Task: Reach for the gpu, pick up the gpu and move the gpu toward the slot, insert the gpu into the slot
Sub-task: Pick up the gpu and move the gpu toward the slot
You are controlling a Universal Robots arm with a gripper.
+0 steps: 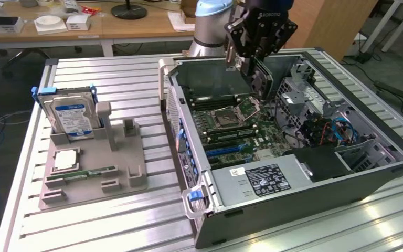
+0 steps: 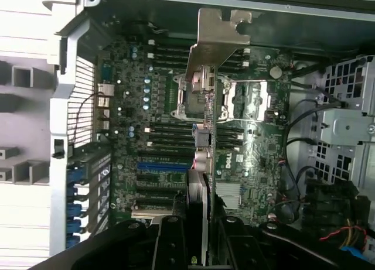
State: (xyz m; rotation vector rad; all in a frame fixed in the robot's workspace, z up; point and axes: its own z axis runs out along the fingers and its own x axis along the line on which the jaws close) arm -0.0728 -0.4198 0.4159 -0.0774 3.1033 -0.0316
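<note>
We hold the gpu (image 1: pixel 258 82) edge-down in the air above the motherboard (image 2: pixel 132 135) inside the open computer case (image 1: pixel 293 210), its silver bracket (image 2: pixel 218 38) pointing away from the wrist. The gripper's (image 2: pixel 200 238) fingers (image 2: pixel 170 242) pinch the card between them. We judge reaching and pickup done, and the card is not yet seated in a slot.

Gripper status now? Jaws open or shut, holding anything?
Gripper: jaws closed on the gpu, which it holds over the open computer case.
</note>
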